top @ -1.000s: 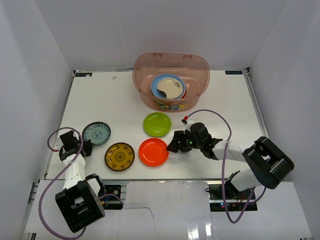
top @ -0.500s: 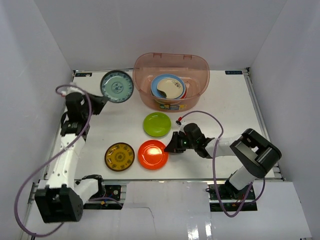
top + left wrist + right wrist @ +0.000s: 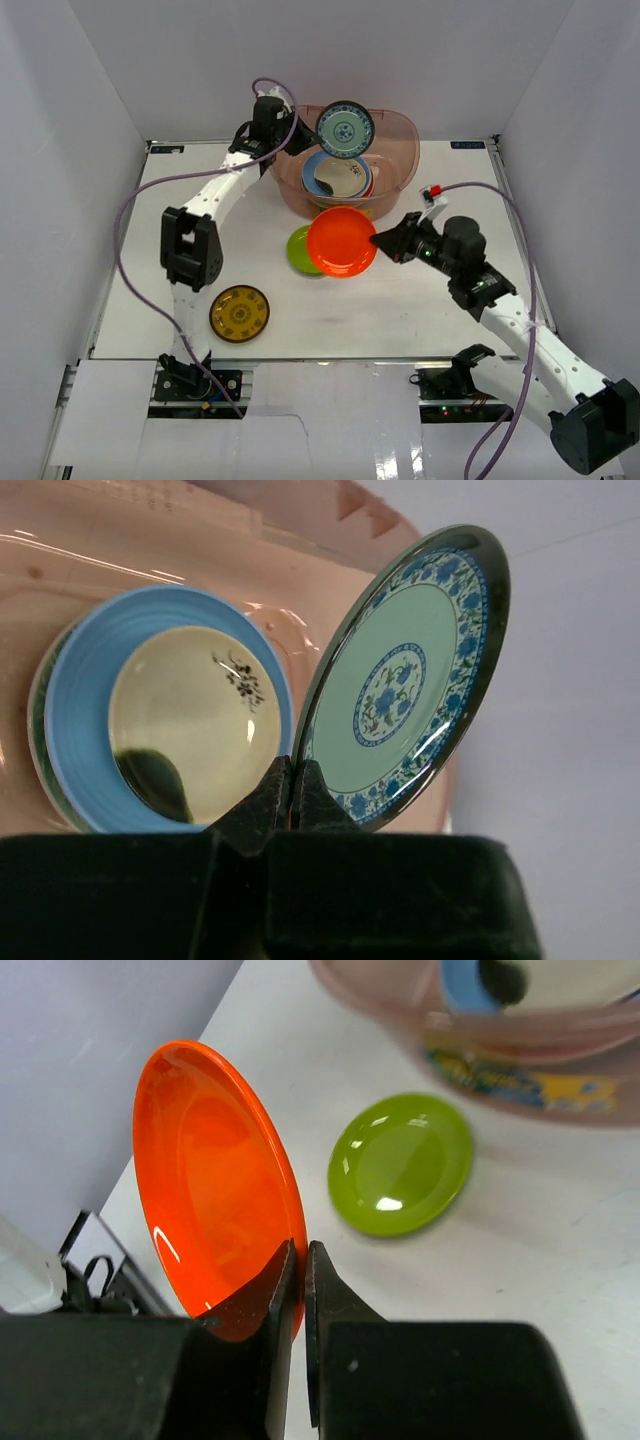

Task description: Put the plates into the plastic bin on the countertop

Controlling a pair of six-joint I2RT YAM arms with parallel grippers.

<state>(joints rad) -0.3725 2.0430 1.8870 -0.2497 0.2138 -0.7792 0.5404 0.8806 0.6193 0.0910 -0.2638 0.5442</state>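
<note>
Holding: left gripper pinching teal plate over bin; right gripper pinching orange plate. Lower each well inside before releasing.

You have on the counter the bin at the far edge, a green plate just before it, and a gold plate toward the near left corner

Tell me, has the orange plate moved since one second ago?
Yes. The orange plate rose off the countertop and now hangs nearer the plastic bin, partly covering the green plate.
</note>
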